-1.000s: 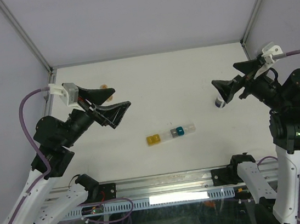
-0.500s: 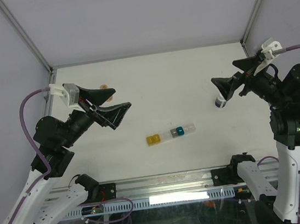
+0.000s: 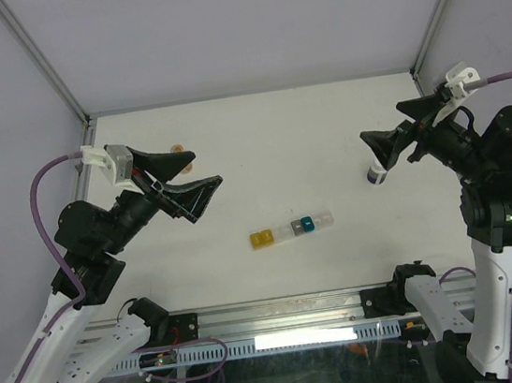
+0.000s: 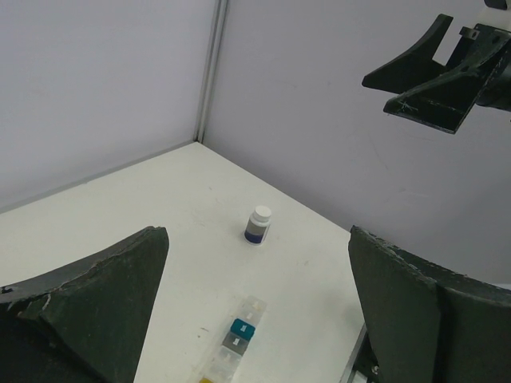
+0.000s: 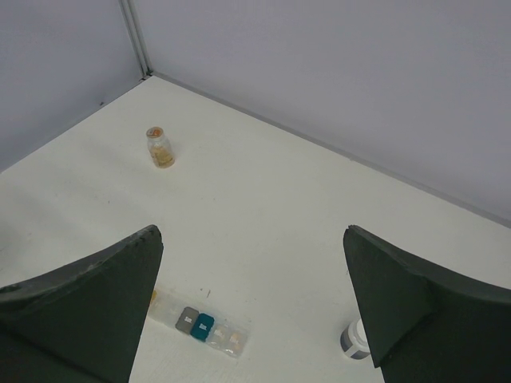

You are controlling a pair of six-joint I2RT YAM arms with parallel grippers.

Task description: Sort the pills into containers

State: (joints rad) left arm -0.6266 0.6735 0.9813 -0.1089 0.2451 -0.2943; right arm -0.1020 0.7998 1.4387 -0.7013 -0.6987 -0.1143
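The left fingers (image 3: 195,197) are spread wide and grip nothing, raised above the tabletop (image 3: 278,141). The right fingers (image 3: 387,148) are spread just as wide and are likewise unladen, also held clear of the surface. The containers (image 3: 291,229) lie flat on the tabletop between the two pairs of fingers, nearer the arm bases than either pair and well apart from both. The yellow compartment (image 3: 262,239) is the end nearest the left fingers. The blue compartment (image 3: 307,223) sits toward the right fingers, with a grey one on its left-finger side and a clear one on the other. Loose pills are too small to make out. A dark bottle with a white cap (image 3: 375,175) stands upright just below the right fingertips in the overhead view. A small clear vial (image 5: 160,148) with tan-orange contents stands beyond the left fingers, near the far corner.
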